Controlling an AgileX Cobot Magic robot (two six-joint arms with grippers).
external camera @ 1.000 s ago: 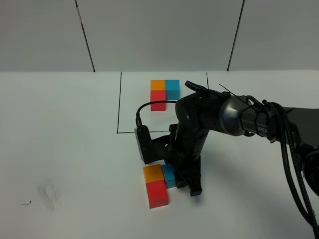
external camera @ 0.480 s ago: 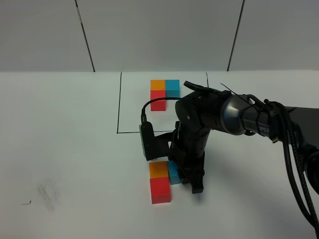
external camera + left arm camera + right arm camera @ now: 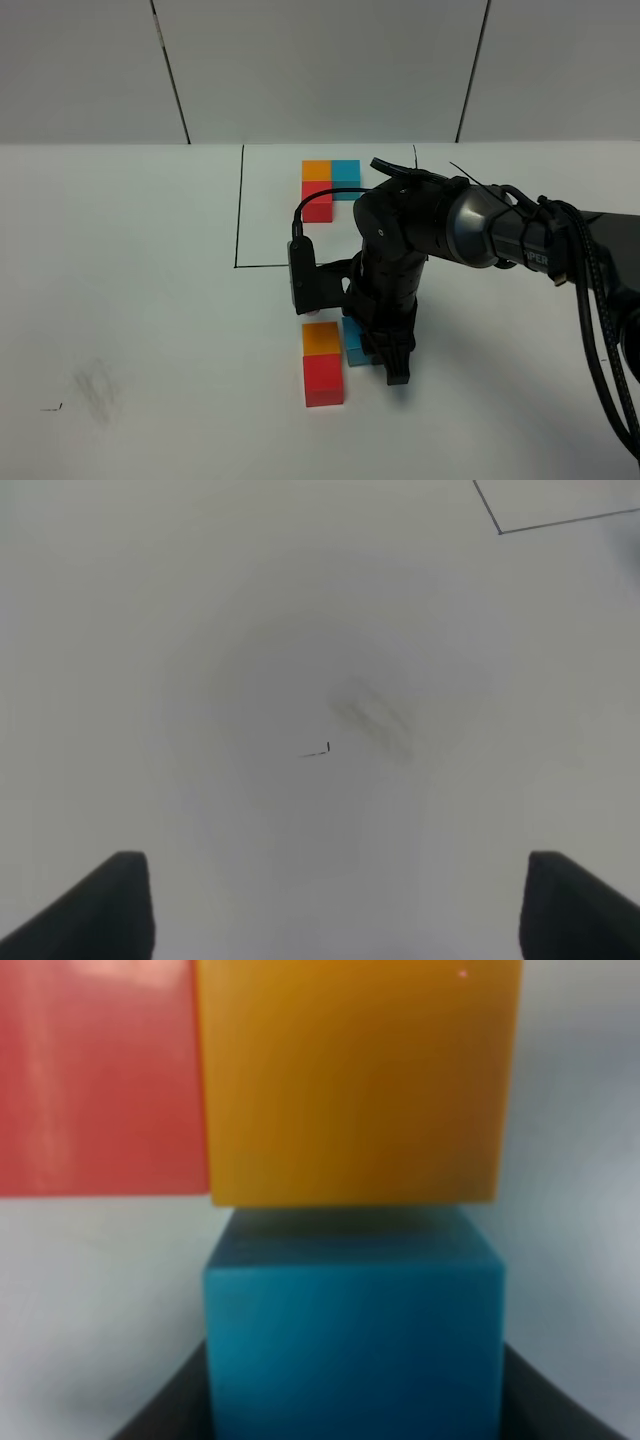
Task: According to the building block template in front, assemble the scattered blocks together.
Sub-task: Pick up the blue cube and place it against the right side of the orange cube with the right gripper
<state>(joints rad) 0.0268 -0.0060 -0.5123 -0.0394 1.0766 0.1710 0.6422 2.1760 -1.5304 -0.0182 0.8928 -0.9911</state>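
The template is a black-line rectangle [image 3: 240, 215] holding an L of orange [image 3: 317, 171], blue [image 3: 346, 170] and red [image 3: 317, 204] cubes. In front of it lie the loose orange block [image 3: 321, 338], the red block [image 3: 323, 379] touching its near side, and the light blue block [image 3: 354, 342] just off the orange one's right side. My right gripper [image 3: 372, 356] points down and is shut on the blue block [image 3: 355, 1345], which is just off the orange block [image 3: 355, 1080]; the red block [image 3: 100, 1080] lies beside it. My left gripper [image 3: 335, 910] is open and empty over bare table.
The right arm [image 3: 470, 235] reaches in from the right and covers the template's right side. A grey smudge [image 3: 97, 388] and a small black mark [image 3: 50, 407] lie on the white table [image 3: 130, 250] at the left; both show in the left wrist view [image 3: 375, 715].
My right gripper has shifted slightly right and away with the blue block. The orange and red blocks have slid right with it and squared up. The left gripper view gives no earlier frame.
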